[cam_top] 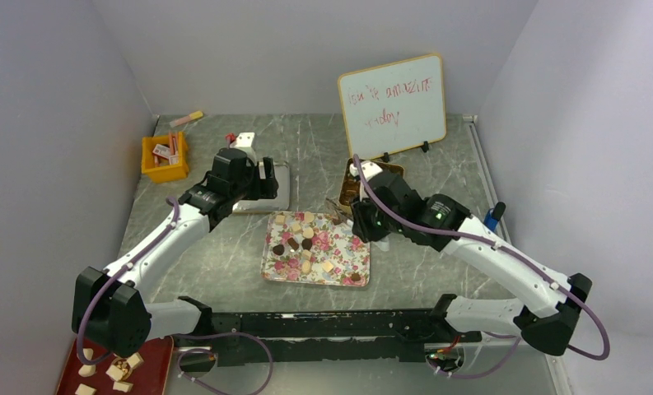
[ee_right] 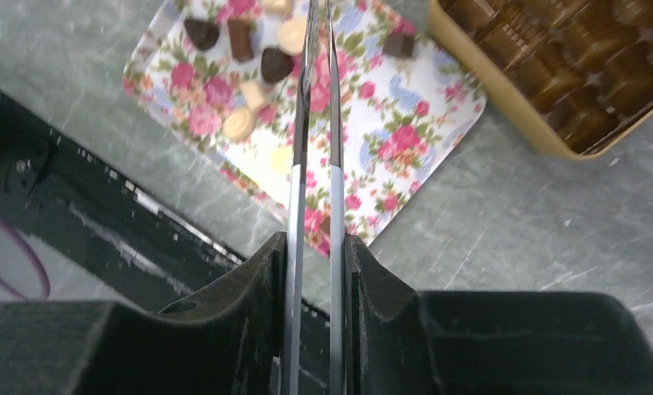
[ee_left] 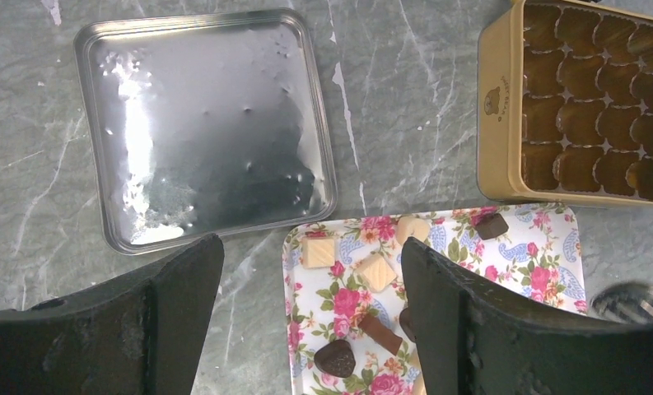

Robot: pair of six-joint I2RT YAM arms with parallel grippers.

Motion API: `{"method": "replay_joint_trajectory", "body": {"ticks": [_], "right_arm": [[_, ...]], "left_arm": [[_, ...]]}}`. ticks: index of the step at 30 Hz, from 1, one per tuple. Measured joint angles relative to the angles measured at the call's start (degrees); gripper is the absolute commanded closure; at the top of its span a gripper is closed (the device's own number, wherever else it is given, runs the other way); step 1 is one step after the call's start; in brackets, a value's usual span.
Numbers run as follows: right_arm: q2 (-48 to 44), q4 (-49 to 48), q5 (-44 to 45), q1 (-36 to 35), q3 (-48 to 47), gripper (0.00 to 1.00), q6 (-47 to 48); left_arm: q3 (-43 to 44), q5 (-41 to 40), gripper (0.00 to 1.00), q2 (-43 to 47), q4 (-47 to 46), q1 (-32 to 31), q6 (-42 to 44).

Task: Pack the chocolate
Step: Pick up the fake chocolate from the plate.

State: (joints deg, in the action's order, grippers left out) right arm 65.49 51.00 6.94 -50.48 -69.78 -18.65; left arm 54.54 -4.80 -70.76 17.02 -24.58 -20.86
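The right hand (ee_right: 316, 247) is clenched on metal tongs (ee_right: 335, 123), its blades nearly together over the floral tray (ee_right: 405, 136), where the chocolate (ee_right: 275, 64) lies. It looks like the picking step (the tips are out of view). The left hand (ee_left: 310, 249) hangs released. Next I'd expect a careful carry to a cup in the gold box (ee_right: 487, 90).

1. Grey marble-pattern tabletop (cam_top: 224, 247): carries every item below.
2. Centre: rectangular floral-print tray (cam_top: 339, 247).
3. Just left-rear of tray: square silver metal lid (ee_left: 203, 123).
4. Right-rear of tray: gold tin box (ee_left: 497, 123) with brown moulded insert.
5. Rear: white dry-erase board (cam_top: 393, 107) on stand.
6. Far left: yellow plastic bin (cam_top: 163, 174).
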Motion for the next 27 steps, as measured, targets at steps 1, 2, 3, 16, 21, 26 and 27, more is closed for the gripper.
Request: {"method": "replay_joint_trajectory", "body": {"ticks": [1,2,3,16,21,26,27], "right_arm": [[-0.52,0.52,-0.22,-0.52,0.31,0.74,-0.13],[-1.14,1.51,-0.74,-1.44,0.85,0.73,-0.44],[-1.42,2.19,-1.18,-1.99,1.22,0.73,-0.61],[-1.75,8.85,-4.46,-8.35,4.66,0.71,-3.89],[-1.75,9.2,-4.68,-11.02,5.6,0.69,-5.51],[-1.64,9.2,-4.94,-12.81,7.45,0.64,-6.93],[-1.55,9.2,-4.94,-13.0,7.61,0.63,-7.1]], "left_arm": [[0.0,0.0,0.16,0.0,0.0,-0.07,0.0],[0.0,0.0,0.17,0.0,0.0,-0.15,-0.02],[0.0,0.0,0.17,0.0,0.0,-0.2,-0.02],[0.0,-0.24,0.17,0.0,0.07,-1.11,-0.42],[0.0,-0.66,0.17,0.0,0.09,-1.36,-0.92],[0.0,-0.94,0.17,0.0,0.09,-1.57,-1.09],[0.0,-1.05,0.17,0.0,0.09,-1.62,-1.11]]}}
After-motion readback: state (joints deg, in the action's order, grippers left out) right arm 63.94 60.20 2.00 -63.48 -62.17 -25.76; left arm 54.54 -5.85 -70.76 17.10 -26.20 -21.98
